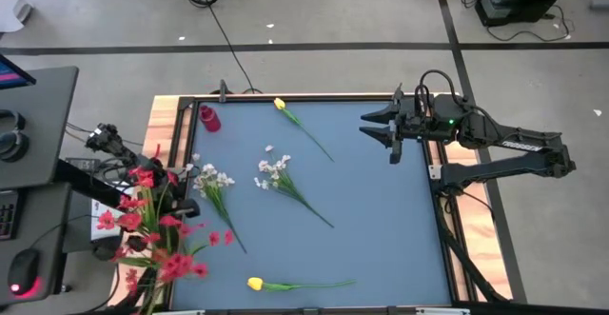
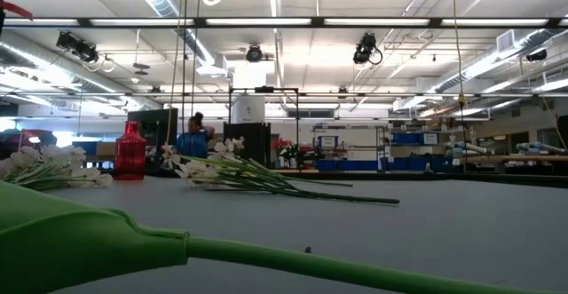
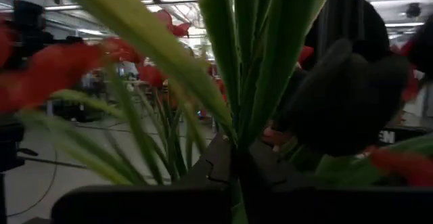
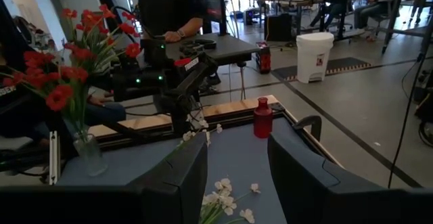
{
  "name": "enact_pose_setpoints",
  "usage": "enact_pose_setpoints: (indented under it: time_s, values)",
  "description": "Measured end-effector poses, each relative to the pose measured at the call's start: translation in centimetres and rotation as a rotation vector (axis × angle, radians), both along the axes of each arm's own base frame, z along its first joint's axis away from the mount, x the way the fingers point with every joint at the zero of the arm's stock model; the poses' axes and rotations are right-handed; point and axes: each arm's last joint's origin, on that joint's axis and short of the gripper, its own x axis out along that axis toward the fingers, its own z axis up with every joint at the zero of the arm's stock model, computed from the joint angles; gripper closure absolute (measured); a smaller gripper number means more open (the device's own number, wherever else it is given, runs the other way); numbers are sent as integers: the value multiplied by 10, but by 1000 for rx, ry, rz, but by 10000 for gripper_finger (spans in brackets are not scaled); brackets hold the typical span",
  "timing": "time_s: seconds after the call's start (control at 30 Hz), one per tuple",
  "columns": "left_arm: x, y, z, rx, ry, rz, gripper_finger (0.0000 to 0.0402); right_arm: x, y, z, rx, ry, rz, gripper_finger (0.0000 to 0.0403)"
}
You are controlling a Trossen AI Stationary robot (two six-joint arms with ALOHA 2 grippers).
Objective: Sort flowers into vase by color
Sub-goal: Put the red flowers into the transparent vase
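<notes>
Four loose stems lie on the blue-grey table mat (image 1: 381, 220) in our high view: a yellow tulip (image 1: 279, 104) near the far edge, two sprays of small white blossoms (image 1: 214, 178) (image 1: 274, 171) in the middle, and a second yellow tulip (image 1: 255, 283) near the front edge. The small pinkish-red vase (image 1: 209, 118) stands in the far left corner. Our left gripper (image 1: 143, 177) sits at the left edge among a bunch of red blossoms (image 1: 157, 225); our right gripper (image 1: 379, 129) hangs over the far right part of the mat with its fingers spread.

From the low view we see the vase (image 2: 130, 152) upright, the white sprays lying flat, and a green stem (image 2: 311, 258) running across just in front of the lens.

Through the left wrist view, green stems (image 3: 237, 82) rise between the fingers, which look clamped on them.

Through the right wrist view, the fingers (image 4: 176, 183) stand apart, a white spray (image 4: 226, 200) just ahead, the vase (image 4: 262, 119) beyond. A person (image 4: 172, 7) stands behind the table.

We judge the far tulip nearest the right gripper, its stem running diagonally towards that arm, head pointing at the far edge.
</notes>
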Motion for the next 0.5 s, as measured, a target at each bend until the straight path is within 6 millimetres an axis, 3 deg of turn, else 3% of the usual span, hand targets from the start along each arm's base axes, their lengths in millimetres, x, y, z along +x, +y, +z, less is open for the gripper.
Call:
enact_pose_setpoints:
  time_s: [0.5]
  values:
    - [5, -2, -6, 40, 50, 59, 380, 0, 0, 0, 0, 0, 0, 239]
